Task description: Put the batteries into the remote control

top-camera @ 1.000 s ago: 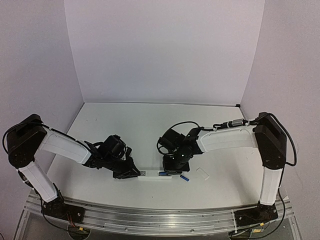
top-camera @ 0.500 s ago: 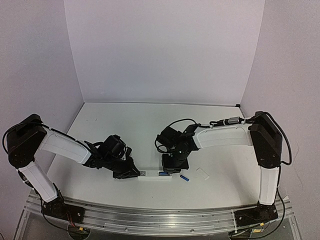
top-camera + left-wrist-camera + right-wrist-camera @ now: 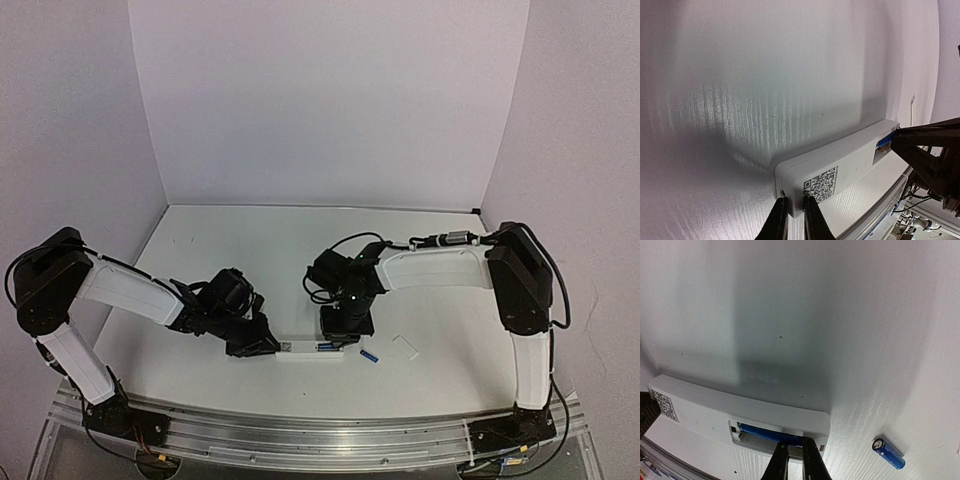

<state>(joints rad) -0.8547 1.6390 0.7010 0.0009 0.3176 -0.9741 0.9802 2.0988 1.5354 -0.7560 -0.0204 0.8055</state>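
Note:
The white remote control (image 3: 300, 351) lies back side up near the table's front edge, its battery compartment open. My left gripper (image 3: 262, 345) is shut on the remote's left end, beside the QR label (image 3: 821, 184); the left wrist view shows the gripper (image 3: 792, 212) clamped there. One blue battery (image 3: 760, 432) lies in the compartment. My right gripper (image 3: 792, 455) is shut, its tips down on that battery at the compartment's right end; in the top view the gripper (image 3: 337, 340) stands over the remote. The second battery (image 3: 888, 453) lies loose on the table right of the remote (image 3: 715, 407).
A small flat white cover piece (image 3: 404, 347) lies right of the loose battery (image 3: 369, 356). The table's front edge and the metal rail (image 3: 320, 432) run just below the remote. White walls close in the back and both sides.
My right arm's wrist and forearm have shifted a little to the left while the gripper stays at the compartment. The left arm, the remote and the loose battery have not moved.

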